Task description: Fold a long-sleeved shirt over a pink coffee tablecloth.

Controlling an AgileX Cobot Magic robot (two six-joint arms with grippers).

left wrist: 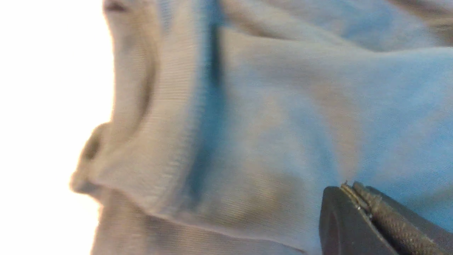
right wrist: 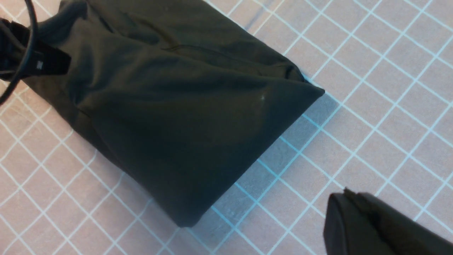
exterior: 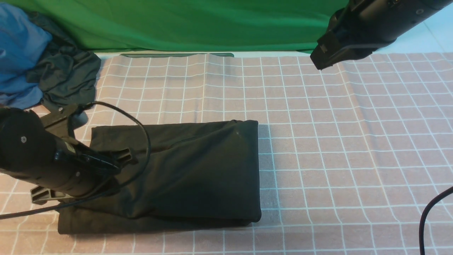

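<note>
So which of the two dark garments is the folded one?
The long-sleeved shirt, lying as a neat rectangle on the pink coffee tablecloth. The smaller dark garment sits crumpled beside blue cloth at the far left.

The pink coffee tablecloth (exterior: 318, 141), dusty pink with a grid of thin white lines, covers the work surface. The long-sleeved shirt (exterior: 198, 170), very dark and folded into a rectangle, lies flat on it toward seven o'clock. At ten o'clock a dark garment (exterior: 67, 78) bunched with blue cloth (exterior: 17, 53) overlaps the cloth's corner.
</note>
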